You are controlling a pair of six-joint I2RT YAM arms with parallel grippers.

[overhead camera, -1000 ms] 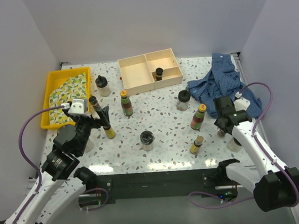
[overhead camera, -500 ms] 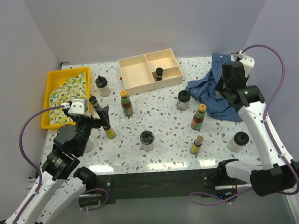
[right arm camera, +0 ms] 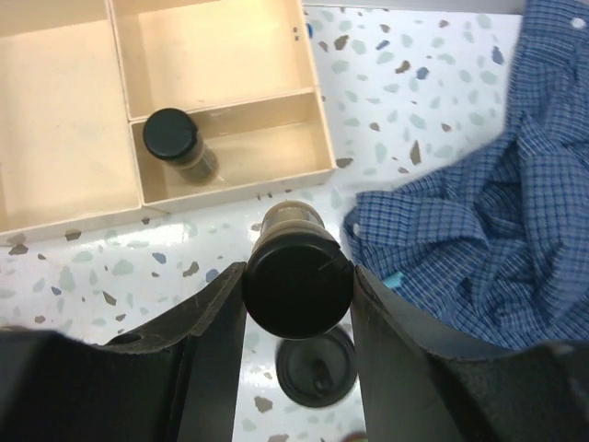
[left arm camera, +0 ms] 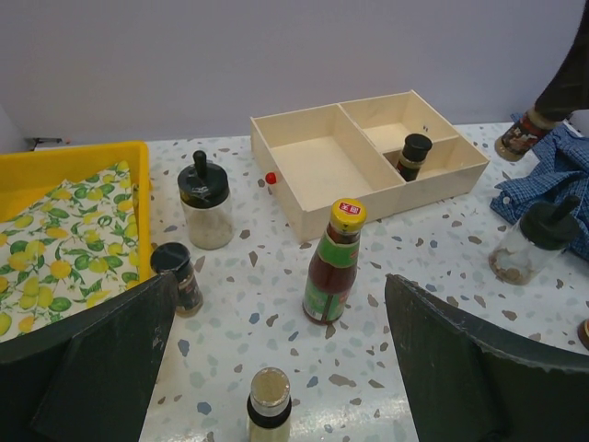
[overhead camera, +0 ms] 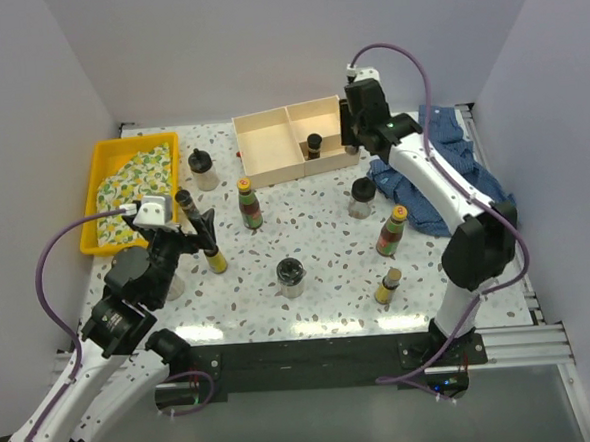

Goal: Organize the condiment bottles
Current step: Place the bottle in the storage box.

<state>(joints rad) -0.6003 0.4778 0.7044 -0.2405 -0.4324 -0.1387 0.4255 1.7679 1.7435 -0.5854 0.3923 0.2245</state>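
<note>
Black-lidded clear jar [right arm camera: 297, 276], clamped in the right pincer [right arm camera: 297, 304], hangs between the pale wooden divided box's [right arm camera: 318, 129] rim and crumpled blue checked cloth [right arm camera: 479, 230] — left pincer [left arm camera: 281, 359] spread wide.

White arm links [overhead camera: 443, 187] with black joints [overhead camera: 109, 325], looping purple cables [overhead camera: 51, 251] (black tool fingers [left arm camera: 101, 368])

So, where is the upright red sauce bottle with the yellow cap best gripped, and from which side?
Probably around the labelled body of the red sauce bottle with the yellow cap, below its narrow neck, coming level from the near side: it stands upright and alone, and the open left end effector faces it.
</note>
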